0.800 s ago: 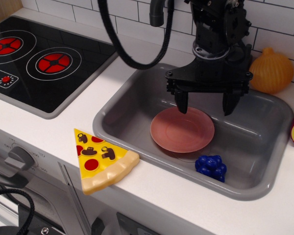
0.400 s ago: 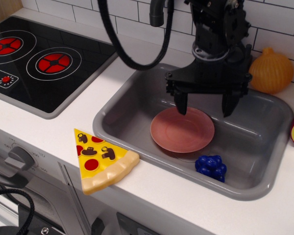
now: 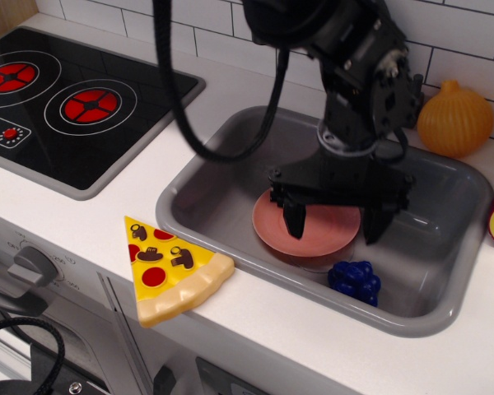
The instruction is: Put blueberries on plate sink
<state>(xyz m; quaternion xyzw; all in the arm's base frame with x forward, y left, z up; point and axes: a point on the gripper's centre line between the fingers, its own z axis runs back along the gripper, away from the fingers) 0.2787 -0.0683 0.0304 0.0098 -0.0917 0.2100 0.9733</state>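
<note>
Claw (image 3: 333, 223) open and empty above the plate (image 3: 313, 224), blueberries (image 3: 355, 281) off to its near-right.

The two fingers hang spread wide over the pink plate inside the sink (image 3: 445, 247); the blue clump lies on the sink floor just beside the plate's front-right rim, below and a little inside the right finger. Nothing stands between them. A pizza slice (image 3: 170, 267) rests on the counter at the sink's front-left edge; an orange onion (image 3: 455, 119) sits behind the sink.

The arm (image 3: 358, 74) is matte black, blocky and jointed, with a thick black cable (image 3: 177, 99) (looped) and a two-fingered black gripper (image 3: 333, 224).
</note>
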